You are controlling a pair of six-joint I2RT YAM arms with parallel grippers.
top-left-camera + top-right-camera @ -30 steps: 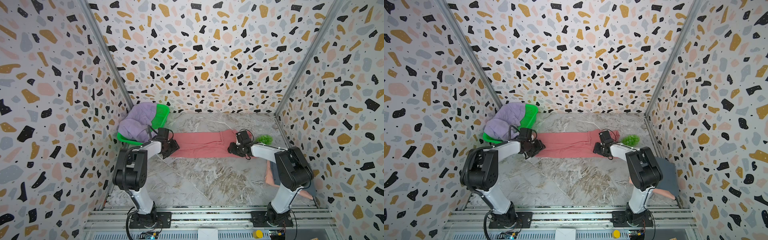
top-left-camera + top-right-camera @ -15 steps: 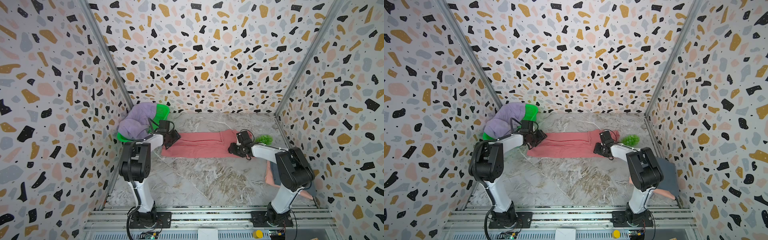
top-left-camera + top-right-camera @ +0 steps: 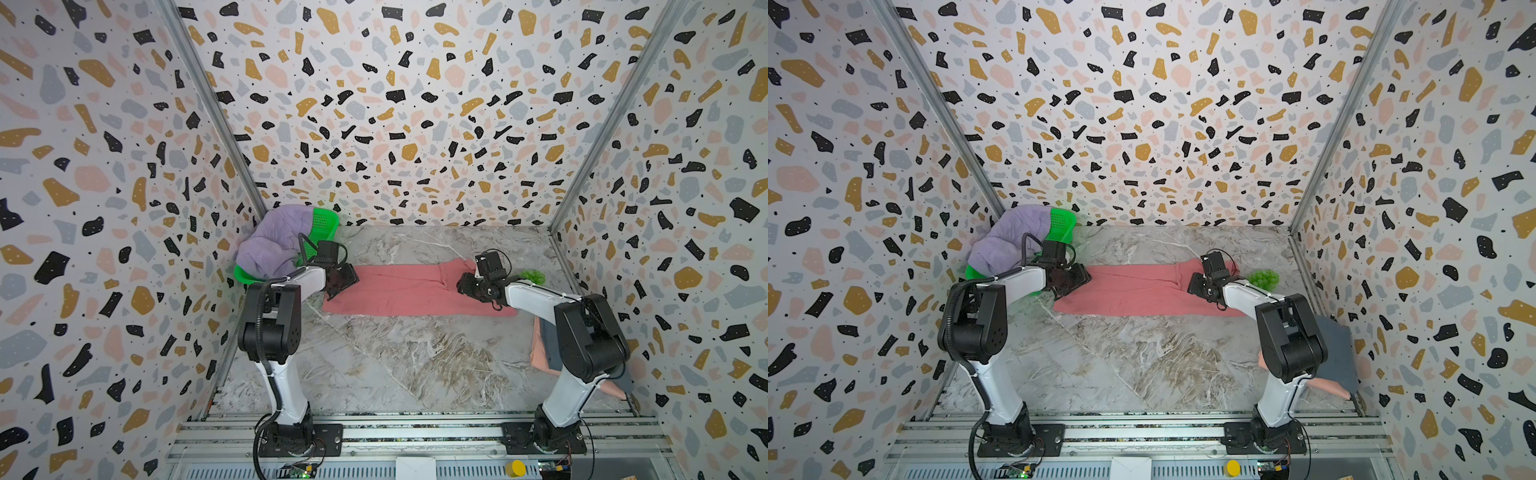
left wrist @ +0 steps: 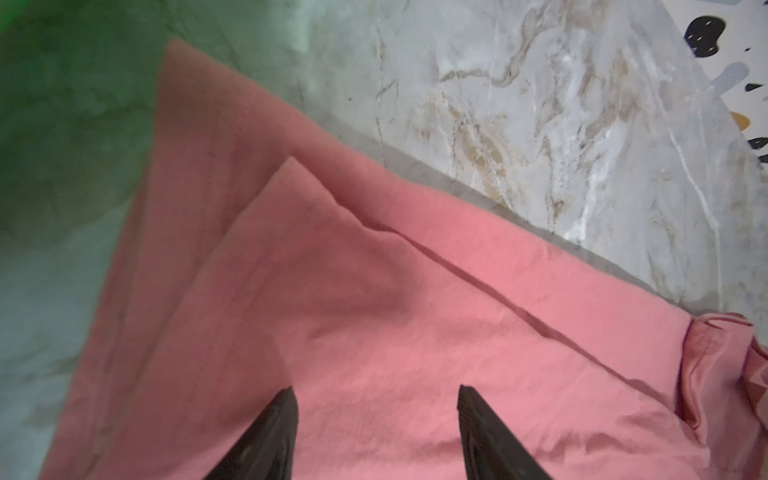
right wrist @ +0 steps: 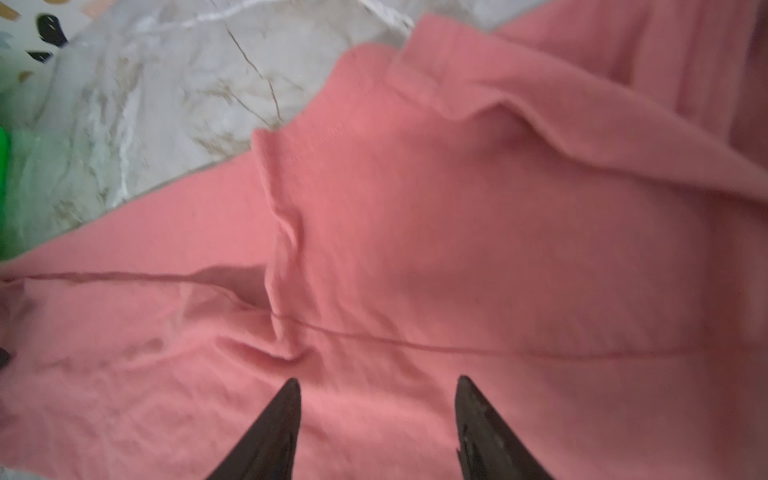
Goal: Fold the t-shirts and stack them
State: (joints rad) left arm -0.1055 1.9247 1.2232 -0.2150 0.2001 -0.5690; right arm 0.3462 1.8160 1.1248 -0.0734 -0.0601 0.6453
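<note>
The coral-red t-shirt (image 3: 407,293) (image 3: 1133,293) lies folded into a long strip across the back of the marble table. My left gripper (image 3: 347,282) (image 3: 1080,280) hovers open at the strip's left end; the left wrist view shows its fingertips apart (image 4: 376,392) over the red cloth (image 4: 374,291). My right gripper (image 3: 463,286) (image 3: 1194,286) is open over the right end near the sleeve fold, nothing between its fingertips (image 5: 376,384) but the cloth (image 5: 457,228) below. A lilac t-shirt (image 3: 270,245) (image 3: 1005,241) is heaped in the basket. A slate-grey t-shirt (image 3: 1337,349) lies on a pale peach one (image 3: 1329,384) at the right wall, partly hidden by the right arm.
The green mesh basket (image 3: 324,220) (image 3: 1061,224) stands in the back left corner, just behind the left gripper. A cluster of small green balls (image 3: 533,275) (image 3: 1264,277) sits by the shirt's right end. Terrazzo walls close in three sides. Bare marble (image 3: 395,365) stretches in front of the shirt.
My left arm has swung and its gripper has shifted slightly toward the back, uncovering the shirt's near left corner. The right gripper has hardly moved. Both stay open.
</note>
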